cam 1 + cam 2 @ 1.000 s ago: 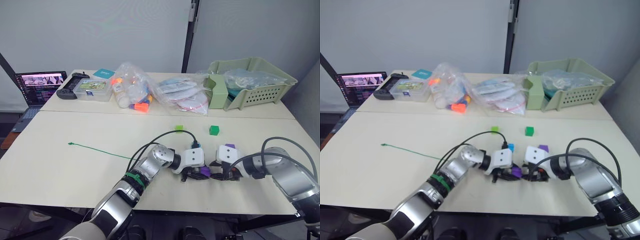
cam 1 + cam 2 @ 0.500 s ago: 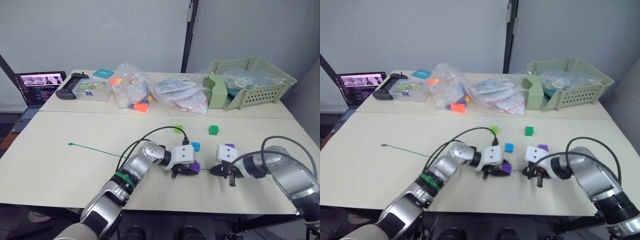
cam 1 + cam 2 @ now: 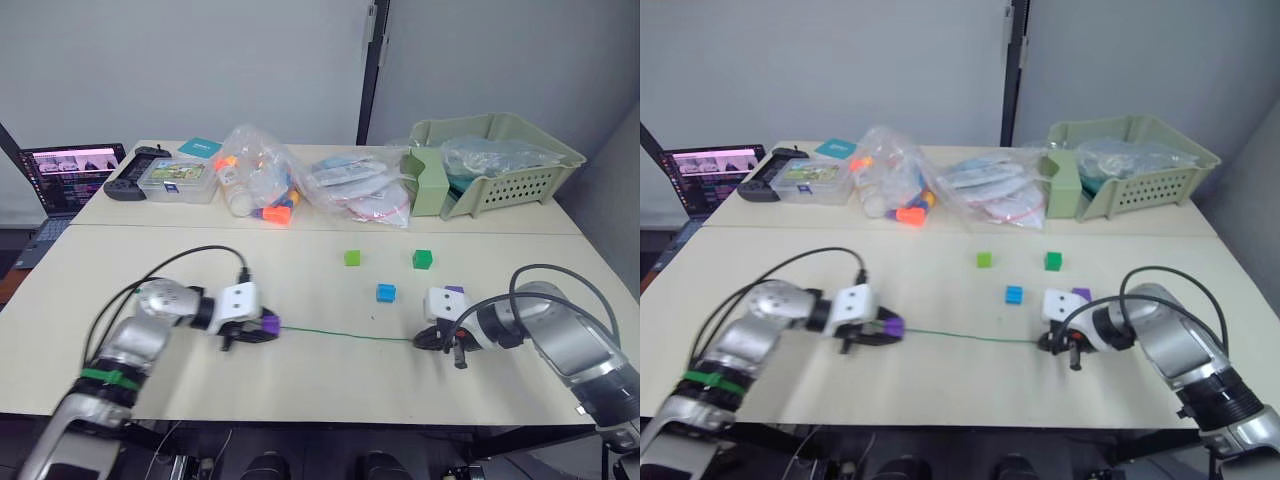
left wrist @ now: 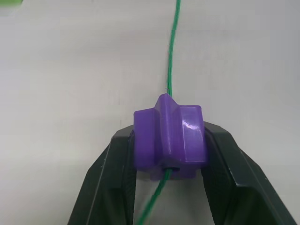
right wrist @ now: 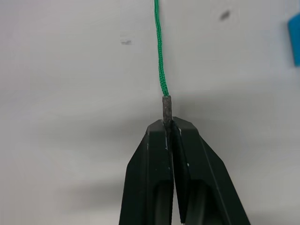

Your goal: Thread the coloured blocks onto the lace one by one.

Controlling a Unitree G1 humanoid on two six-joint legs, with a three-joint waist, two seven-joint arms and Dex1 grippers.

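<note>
Purple plastic sits pinched in my left gripper (image 4: 168, 159): a purple block (image 4: 169, 140) clamped between the two black fingers (image 4: 110, 187), with the green lace (image 4: 172, 51) running through its hole and out both faces. In the head view my left gripper (image 3: 250, 330) rests low over the cream table (image 3: 150, 255) toward its left side, and from the block the lace stretches in a nearly straight line across the tabletop to my right gripper (image 3: 428, 340). That claw is pressed together on the stiff grey tip (image 5: 166, 108) of the lace, the cord leaving it straight ahead. Beyond the lace, toward the middle of the table, a blue block (image 3: 386, 292) lies near the cord, with a light green block (image 3: 352, 258) and a dark green block (image 3: 422, 259) a little farther back, apart from one another. A second purple block (image 3: 455, 291) peeks out just behind my right wrist housing. Along the back edge, from left to right, stand a laptop (image 3: 68, 178), a clear plastic box (image 3: 180, 180), clear bags of orange toys (image 3: 258, 185), more flat bags (image 3: 360, 190) and a pale green basket (image 3: 500, 170) holding bagged items.
</note>
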